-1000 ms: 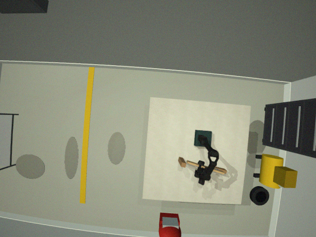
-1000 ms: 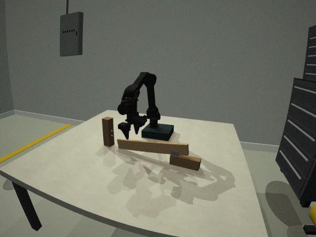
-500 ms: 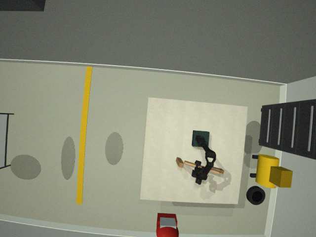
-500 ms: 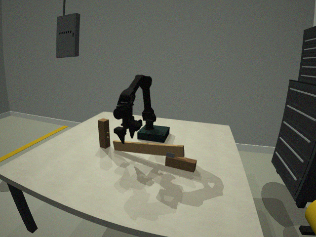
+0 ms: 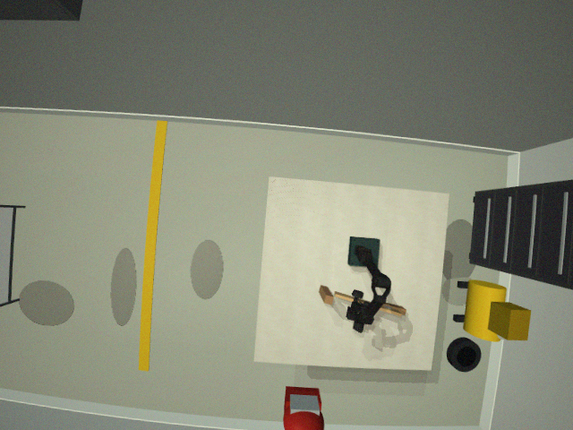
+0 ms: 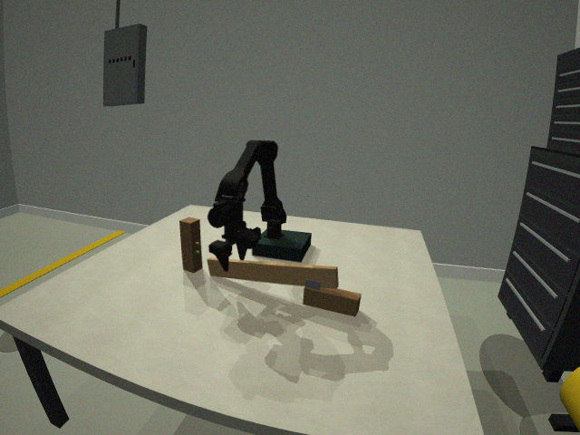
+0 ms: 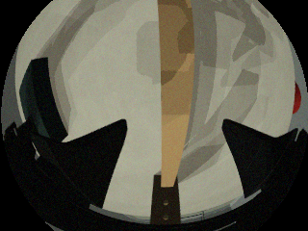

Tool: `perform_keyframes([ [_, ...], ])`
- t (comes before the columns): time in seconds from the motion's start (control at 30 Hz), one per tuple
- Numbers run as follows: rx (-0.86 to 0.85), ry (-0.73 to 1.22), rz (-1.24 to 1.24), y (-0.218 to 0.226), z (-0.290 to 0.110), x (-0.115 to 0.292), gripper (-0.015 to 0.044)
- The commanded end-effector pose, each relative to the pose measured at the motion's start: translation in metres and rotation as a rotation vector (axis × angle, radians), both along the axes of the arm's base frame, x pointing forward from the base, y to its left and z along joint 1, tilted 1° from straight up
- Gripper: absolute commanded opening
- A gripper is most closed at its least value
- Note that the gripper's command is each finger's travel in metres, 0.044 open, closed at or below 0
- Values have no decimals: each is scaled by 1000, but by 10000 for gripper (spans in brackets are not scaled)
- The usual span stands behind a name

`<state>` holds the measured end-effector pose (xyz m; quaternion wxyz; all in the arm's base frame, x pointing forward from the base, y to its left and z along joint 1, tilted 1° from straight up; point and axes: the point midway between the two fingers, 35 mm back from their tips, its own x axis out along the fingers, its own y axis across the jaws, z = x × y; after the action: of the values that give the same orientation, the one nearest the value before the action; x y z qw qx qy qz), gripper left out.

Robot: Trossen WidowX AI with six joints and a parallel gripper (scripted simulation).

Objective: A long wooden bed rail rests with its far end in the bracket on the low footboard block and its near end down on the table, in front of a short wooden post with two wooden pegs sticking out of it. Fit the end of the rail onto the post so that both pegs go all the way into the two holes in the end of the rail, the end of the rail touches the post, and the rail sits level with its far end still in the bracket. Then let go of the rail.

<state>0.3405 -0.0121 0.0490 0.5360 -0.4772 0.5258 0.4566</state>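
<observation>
Item, left: short upright brown wooden post [image 6: 190,244] with two pale pegs [image 6: 198,247] facing right, both bare. Item, centre: black parallel-jaw gripper [image 6: 231,255], fingers spread wide and holding nothing, poised over the near end of the long tan wooden bed rail [image 6: 276,273], that end low on the white table [image 6: 140,327] just beside the post but apart from it. Item, right: low brown footboard block [image 6: 332,300] with grey bracket [image 6: 312,284] carrying the rail's far end; grasping, lifting, seating on the pegs and release all appear outstanding.

Matt wooden rail [image 6: 276,272], darker wooden post [image 6: 190,245], smooth pale table [image 6: 140,299]
</observation>
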Motion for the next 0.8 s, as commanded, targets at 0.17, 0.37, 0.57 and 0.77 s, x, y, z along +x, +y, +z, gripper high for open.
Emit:
perform_keyframes([
  [0.17,-4,12,5,-1,-18,-3,440],
  [0.37,-4,12,5,-1,-28,-4,440],
  [0.57,-4,12,5,-1,-34,-4,414],
  [0.77,-4,12,5,-1,-34,-4,256],
])
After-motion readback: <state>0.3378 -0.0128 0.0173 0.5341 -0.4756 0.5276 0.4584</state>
